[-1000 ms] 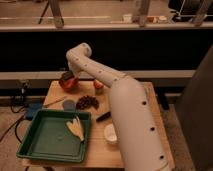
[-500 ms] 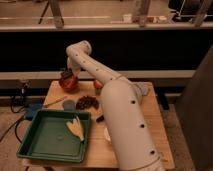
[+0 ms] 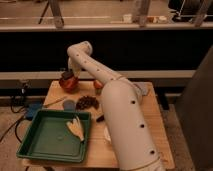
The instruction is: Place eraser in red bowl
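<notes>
The white, thick-bodied robot arm (image 3: 120,110) reaches from the lower right foreground up and across the light wooden table (image 3: 150,107), bends at its elbow near the dark back wall, and drops toward the far left corner of the table. The gripper (image 3: 68,76) sits directly above the round red bowl (image 3: 68,83), which stands at that far left corner. A small dark block, apparently the eraser (image 3: 67,75), shows at the gripper right over the bowl's rim; whether it is gripped or already resting in the bowl cannot be told, and neither can the state of the jaws.

Nearer than the red bowl, the large green plastic tray (image 3: 50,140) fills the front left of the table, with a pale yellowish banana-like object (image 3: 76,128) lying in its right half. Between bowl and tray lie a small grey round piece (image 3: 68,104) and, just to its right, a dark brown clumpy cluster (image 3: 89,102).
</notes>
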`<action>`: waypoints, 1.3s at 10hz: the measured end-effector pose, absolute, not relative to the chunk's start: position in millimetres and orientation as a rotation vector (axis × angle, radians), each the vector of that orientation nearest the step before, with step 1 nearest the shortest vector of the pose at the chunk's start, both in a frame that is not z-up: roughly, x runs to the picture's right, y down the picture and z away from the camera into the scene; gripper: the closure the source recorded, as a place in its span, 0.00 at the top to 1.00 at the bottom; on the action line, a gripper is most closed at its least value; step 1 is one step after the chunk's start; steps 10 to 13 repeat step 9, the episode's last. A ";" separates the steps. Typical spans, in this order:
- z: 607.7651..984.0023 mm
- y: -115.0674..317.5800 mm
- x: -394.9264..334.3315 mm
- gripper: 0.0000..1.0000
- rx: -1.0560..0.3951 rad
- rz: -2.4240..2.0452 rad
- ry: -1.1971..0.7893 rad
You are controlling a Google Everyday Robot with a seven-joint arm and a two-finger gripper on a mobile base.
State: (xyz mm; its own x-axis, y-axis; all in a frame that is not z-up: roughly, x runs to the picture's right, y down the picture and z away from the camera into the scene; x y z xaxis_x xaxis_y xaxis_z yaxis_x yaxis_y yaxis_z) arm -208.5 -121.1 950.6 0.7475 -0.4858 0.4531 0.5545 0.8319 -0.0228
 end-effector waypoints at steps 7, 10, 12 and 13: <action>943.3 -126.6 -211.4 0.80 -0.135 -0.498 -0.548; 942.0 -126.1 -212.1 0.71 -0.128 -0.497 -0.584; 942.0 -126.1 -212.1 0.71 -0.128 -0.497 -0.584; 942.0 -126.1 -212.1 0.71 -0.128 -0.497 -0.584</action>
